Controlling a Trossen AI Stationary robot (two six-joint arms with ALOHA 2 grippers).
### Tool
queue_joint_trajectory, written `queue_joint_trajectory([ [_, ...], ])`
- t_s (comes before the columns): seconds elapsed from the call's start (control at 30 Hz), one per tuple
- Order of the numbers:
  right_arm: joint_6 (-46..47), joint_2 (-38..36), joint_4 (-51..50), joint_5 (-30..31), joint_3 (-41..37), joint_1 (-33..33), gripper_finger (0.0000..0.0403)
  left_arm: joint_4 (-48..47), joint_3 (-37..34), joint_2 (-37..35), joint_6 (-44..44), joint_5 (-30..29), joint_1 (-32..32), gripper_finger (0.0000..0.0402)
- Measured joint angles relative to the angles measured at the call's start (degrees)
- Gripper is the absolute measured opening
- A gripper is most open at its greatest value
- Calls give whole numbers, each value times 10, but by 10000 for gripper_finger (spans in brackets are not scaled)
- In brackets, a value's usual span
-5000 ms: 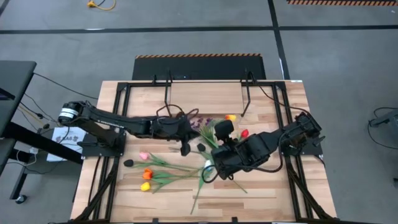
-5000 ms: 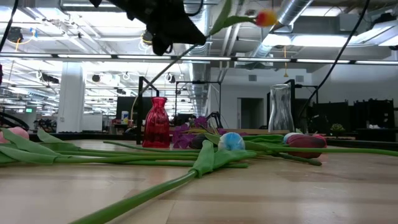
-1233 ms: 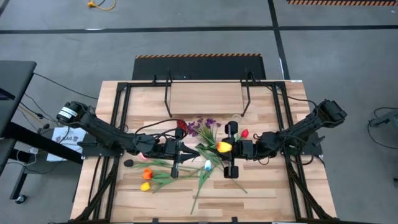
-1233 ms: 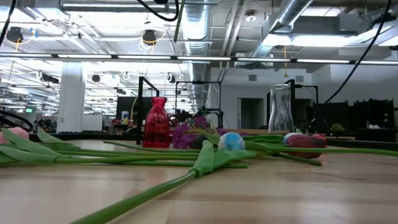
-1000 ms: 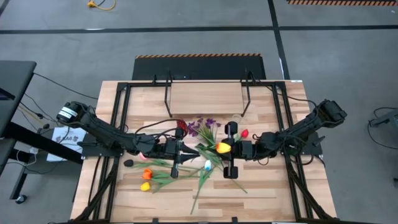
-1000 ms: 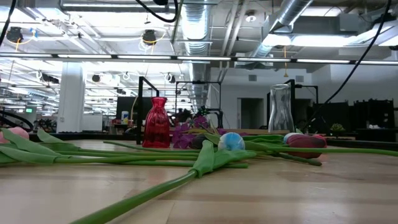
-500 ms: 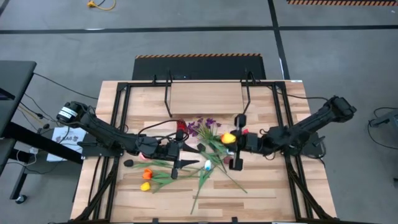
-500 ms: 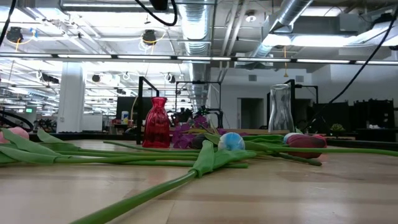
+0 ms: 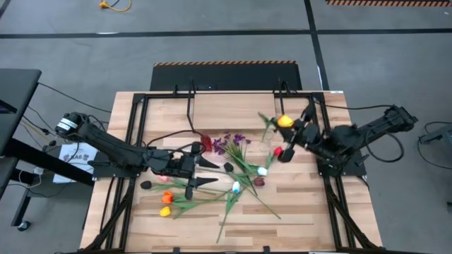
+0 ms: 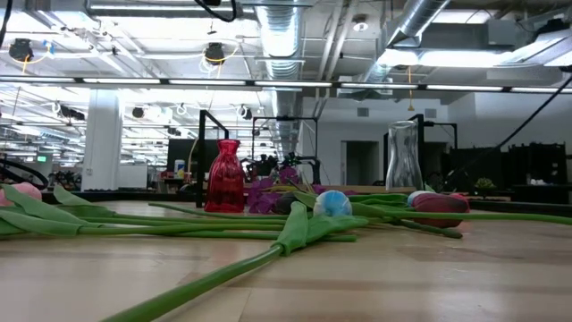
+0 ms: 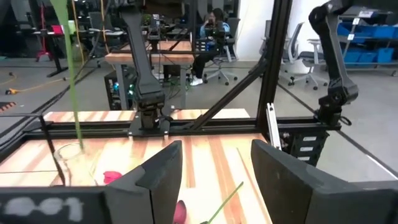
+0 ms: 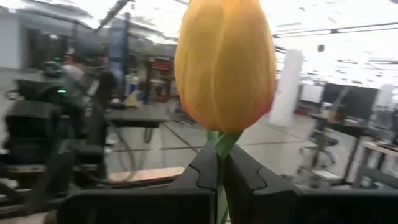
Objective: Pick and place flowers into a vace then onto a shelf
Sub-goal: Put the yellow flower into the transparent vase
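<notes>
My right gripper (image 9: 289,131) hangs above the table's far right part, shut on a yellow-orange tulip (image 9: 284,121) (image 12: 225,62). The tulip's green stem (image 11: 71,81) runs down toward the clear vase (image 11: 68,165) (image 10: 404,156). Whether the stem's end is inside the vase does not show. My left gripper (image 9: 206,171) (image 11: 214,180) is open and holds nothing, left of centre above the loose flowers (image 9: 233,180). A red vase (image 9: 205,143) (image 10: 225,176) stands on the table. The shelf (image 9: 233,109) is at the far side. My right gripper pinches the tulip's stem (image 12: 219,155) between its two fingers, just below the blossom. The fingers lie about level and across the stem. The blossom stands upright above them, the stem hangs below, and the flower is lifted clear of the table.
Loose flowers lie on the table: pink (image 9: 164,176), orange (image 9: 167,197), yellow (image 9: 164,211), white (image 9: 262,171), maroon (image 9: 258,181), red (image 9: 277,152) and a purple sprig (image 9: 229,141). A long green stem (image 10: 223,277) lies by the near edge. Black frame rails (image 9: 325,183) run along both sides.
My right gripper has risen and gone toward the table's far right with the yellow-orange tulip, tipping it upright. The tulip left the centre, where both grippers met. My left gripper has opened, let go and drawn back a little toward the left.
</notes>
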Motion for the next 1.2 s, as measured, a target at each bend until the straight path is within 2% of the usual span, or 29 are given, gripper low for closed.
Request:
queue_joint_trajectory([
  [0.2,22,-20,-55,7,0,-31,0,-23,0,-28,-1,-1,-10,183],
  [0.6,93,-19,-147,7,0,-99,0,-40,0,-29,1,-5,-21,183],
  [1.2,193,-20,-295,9,0,-112,2,-42,0,-29,1,-5,-21,182],
])
